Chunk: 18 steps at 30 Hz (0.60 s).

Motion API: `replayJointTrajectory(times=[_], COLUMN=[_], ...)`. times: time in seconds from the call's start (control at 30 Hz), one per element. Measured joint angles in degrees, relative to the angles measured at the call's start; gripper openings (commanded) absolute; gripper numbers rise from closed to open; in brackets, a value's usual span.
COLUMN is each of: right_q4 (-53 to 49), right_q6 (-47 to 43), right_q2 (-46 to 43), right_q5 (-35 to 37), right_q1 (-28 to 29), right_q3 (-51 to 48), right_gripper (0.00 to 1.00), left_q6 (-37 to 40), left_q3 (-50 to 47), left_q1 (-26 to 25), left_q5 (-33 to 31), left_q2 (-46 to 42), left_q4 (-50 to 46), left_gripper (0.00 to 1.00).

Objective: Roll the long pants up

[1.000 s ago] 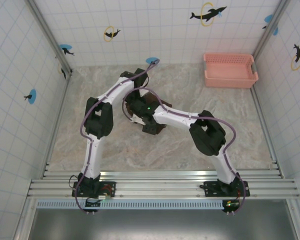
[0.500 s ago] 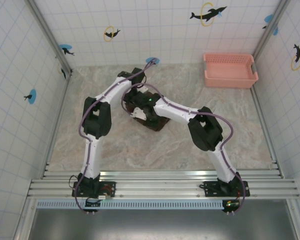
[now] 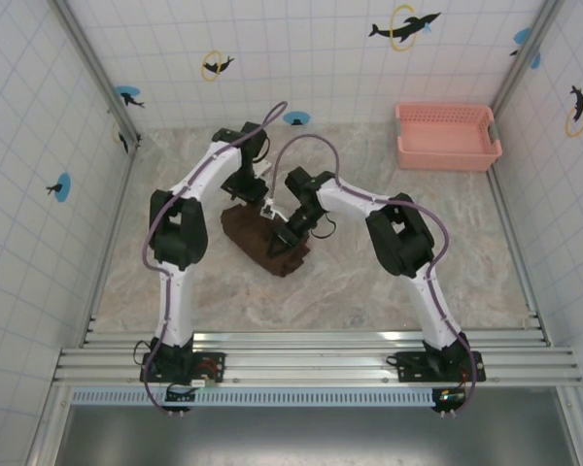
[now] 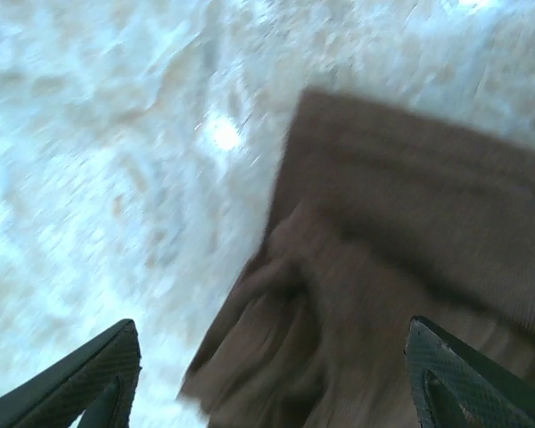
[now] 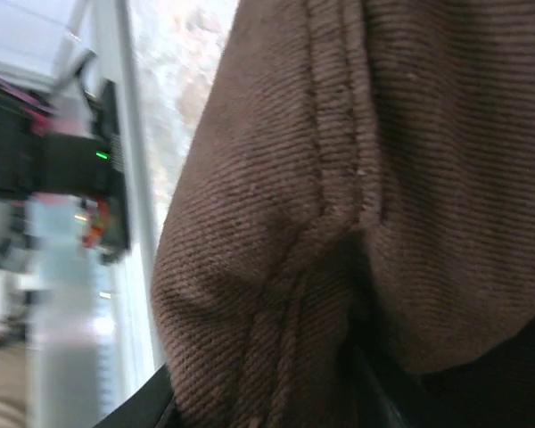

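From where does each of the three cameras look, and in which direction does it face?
Top external: above and behind the arms, facing down at the table; left arm, right arm, left gripper and right gripper show.
Left wrist: on the left arm, facing down at the long pants and table; its spread fingers show.
Right wrist: on the right arm, close against the fabric, facing the near rail; dark fingers show.
Shared: all three see the long pants.
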Motion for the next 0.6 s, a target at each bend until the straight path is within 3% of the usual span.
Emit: replayJointTrajectory(times=[0.17,0.3,0.37,0.6], right_q4=[11.0,18.5,20.7,24.5], right_q6=[12.5,20.7,23.0,25.6], right_q2=[0.5,0.7,0.7,0.7], right_q5=[-11.0,-15.6,-16.1,-17.5], right_q1=[-3.8,-6.1,-7.0,-8.3], right_q3=[-7.3,-10.4,-11.0,-12.4], right_gripper=[0.14,0.13,0.13,0.13], left_q6=[-1.5,-3.0,-4.6,-13.8], left_q3=[0.0,-5.6,-10.0,-23.6], left_q1=[0.0,0.0,0.0,0.0], left_q5=[-3.8,-5.5,-5.6,2.8], left_q2=[-6.7,-12.5,-15.2,-17.9], left_q4=[-3.3,-2.9,-2.6,2.0], left_gripper=[0.87,0.89,0.97,0.97])
